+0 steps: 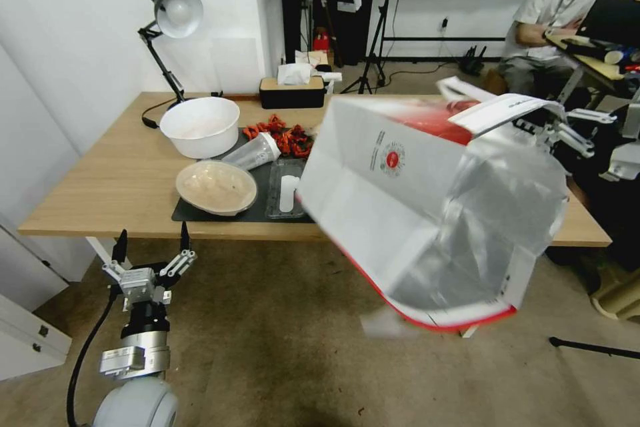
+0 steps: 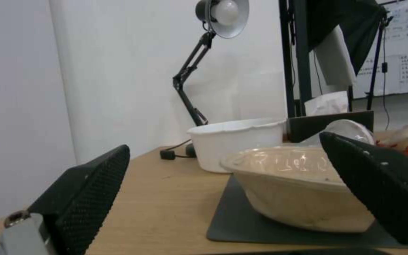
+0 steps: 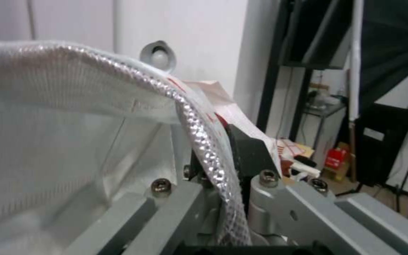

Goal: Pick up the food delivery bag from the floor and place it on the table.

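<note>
Nearest, low on the left over the floor [image 1: 280, 347]: left gripper [image 1: 152, 245], pointing up toward the front edge of the table [image 1: 100, 193], its 2 black fingers [image 2: 90, 191] spread wide with nothing between them. To the right, hanging in the air clear of the carpet: food delivery bag [image 1: 400, 207], tilted, foil-lined mouth turned toward the camera, red lower edge over the floor in front of the table's front edge, red logo on its white side. Higher on the right: right gripper [image 1: 543, 127], pinched shut on the bag's rim (foil edge squeezed between the jaws in the right wrist view [image 3: 209, 156]). Farther back on the table: dark mat [image 1: 200, 213] carrying a covered beige bowl [image 1: 217, 187], then a white bowl [image 1: 200, 125], a black desk lamp [image 1: 170, 20] behind.
</note>
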